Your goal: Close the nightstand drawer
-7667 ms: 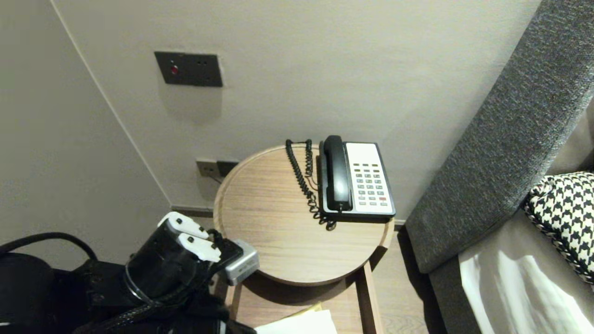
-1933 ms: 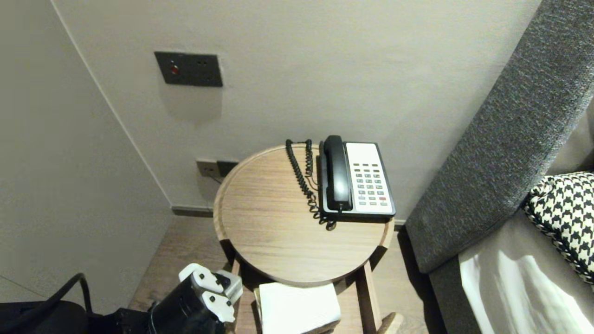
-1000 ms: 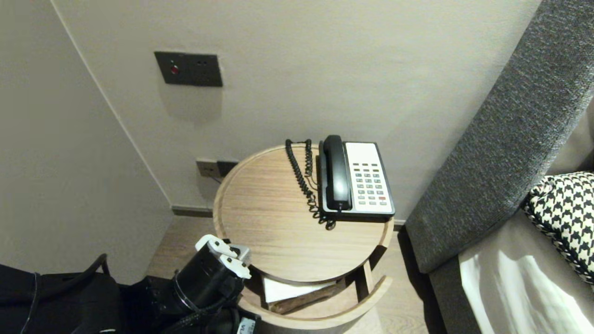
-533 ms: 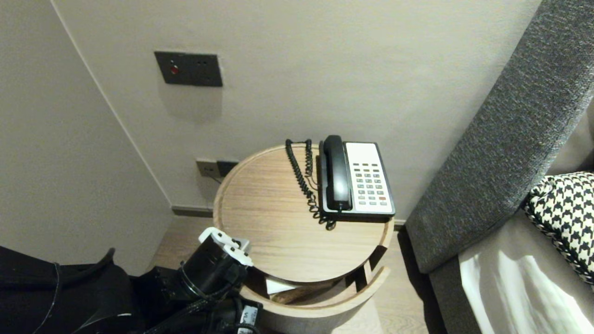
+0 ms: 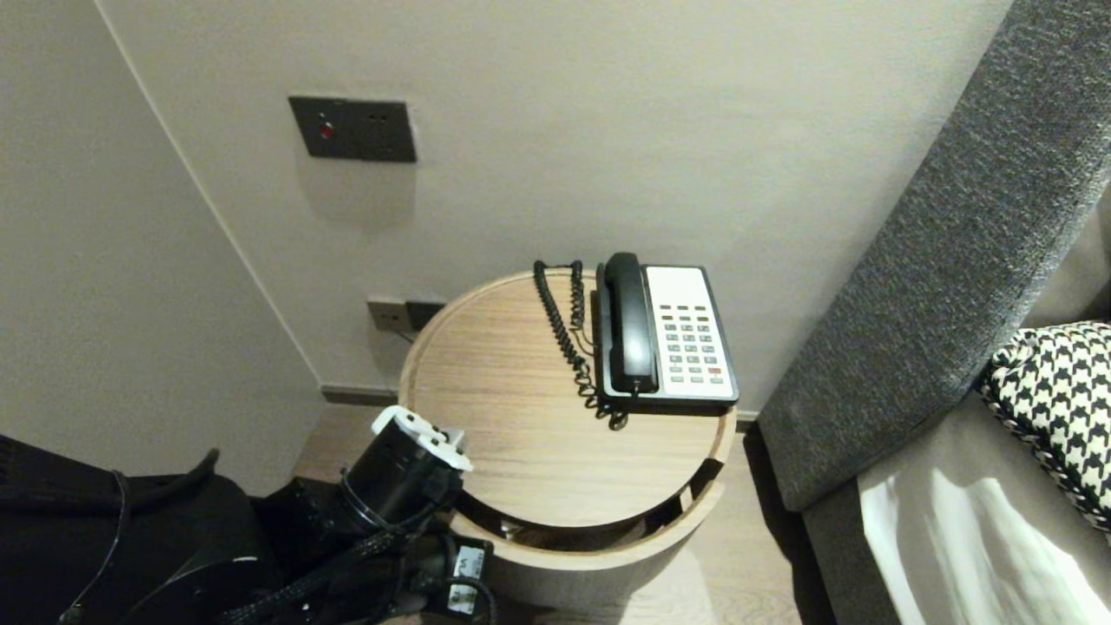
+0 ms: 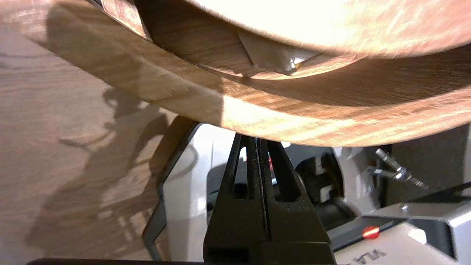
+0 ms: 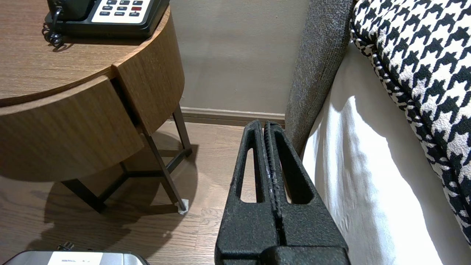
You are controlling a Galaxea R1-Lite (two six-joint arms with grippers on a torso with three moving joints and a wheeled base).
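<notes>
A round wooden bedside table [image 5: 512,408] has a curved drawer front [image 5: 599,555] standing out only a little from under its top. My left gripper [image 6: 255,139] is shut, with its black tips against the drawer front [image 6: 294,121]; it holds nothing. In the head view only that arm's wrist [image 5: 404,473] shows, at the table's near left edge. A pale sheet corner [image 6: 270,55] shows in the narrow gap above the drawer. My right gripper [image 7: 265,124] is shut and empty, parked low over the floor between the table and the bed.
A black and white desk phone [image 5: 673,338] with a coiled cord sits at the back right of the tabletop. A grey headboard [image 5: 937,260], a white bed and a houndstooth pillow [image 5: 1059,408] stand to the right. Wall sockets [image 5: 404,314] are behind the table.
The drawer has slid in under the tabletop, and the white paper inside is now almost hidden. My left gripper has followed it towards the table. The right arm has not moved.
</notes>
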